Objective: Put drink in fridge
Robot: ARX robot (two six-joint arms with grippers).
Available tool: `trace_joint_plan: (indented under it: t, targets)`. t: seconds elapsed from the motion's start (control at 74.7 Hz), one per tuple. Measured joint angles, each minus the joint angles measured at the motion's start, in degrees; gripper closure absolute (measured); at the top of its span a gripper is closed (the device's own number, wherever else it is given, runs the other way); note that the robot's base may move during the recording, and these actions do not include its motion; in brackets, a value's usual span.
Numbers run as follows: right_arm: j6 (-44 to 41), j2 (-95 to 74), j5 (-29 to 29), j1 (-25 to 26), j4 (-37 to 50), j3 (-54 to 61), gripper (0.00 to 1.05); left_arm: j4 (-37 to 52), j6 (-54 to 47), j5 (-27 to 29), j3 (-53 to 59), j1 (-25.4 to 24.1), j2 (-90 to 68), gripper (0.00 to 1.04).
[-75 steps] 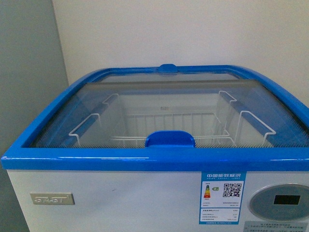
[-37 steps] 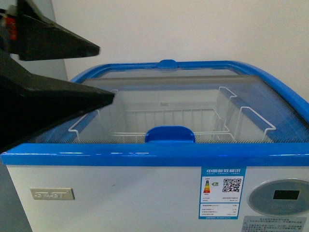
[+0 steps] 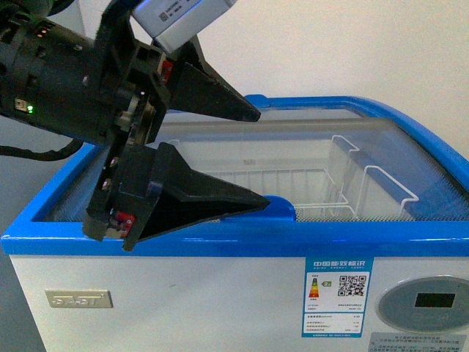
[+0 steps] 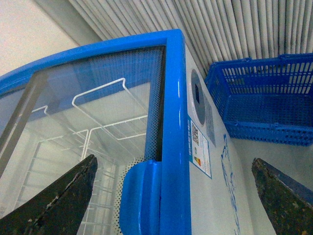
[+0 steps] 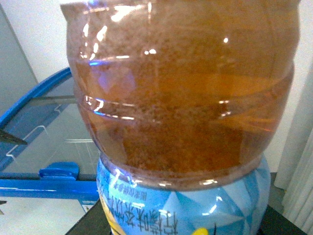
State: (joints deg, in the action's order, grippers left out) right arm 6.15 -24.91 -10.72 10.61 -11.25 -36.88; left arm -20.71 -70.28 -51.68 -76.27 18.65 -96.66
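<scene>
Left gripper [image 3: 262,158], fingers spread wide and pointing toward 3 o'clock, is hovering with the chest fridge's [image 3: 220,242] blue lid handle [image 3: 282,208] at its 5 o'clock, while the right gripper [image 5: 183,215] is apparently pinching the drink [image 5: 181,107] short of the closed glass lid [image 3: 293,147].

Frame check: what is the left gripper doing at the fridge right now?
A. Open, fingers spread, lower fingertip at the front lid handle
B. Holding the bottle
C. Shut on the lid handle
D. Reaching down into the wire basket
A: the left gripper is open, with one finger over the glass lid and the lower fingertip at the blue handle. The bottle shows only in the right wrist view.
</scene>
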Motion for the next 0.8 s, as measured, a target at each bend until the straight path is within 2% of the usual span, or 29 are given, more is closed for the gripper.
trace_joint_plan:
  t: [0.308, 0.803]
  targets:
    - [0.0, 0.0, 0.0, 0.0, 0.0, 0.0, 0.67, -4.4, -6.0, 3.8, -7.4, 0.3, -8.1, 0.08]
    - [0.0, 0.0, 0.0, 0.0, 0.0, 0.0, 0.67, -0.5, -9.1, 7.6, -13.8, 0.3, -16.2, 0.08]
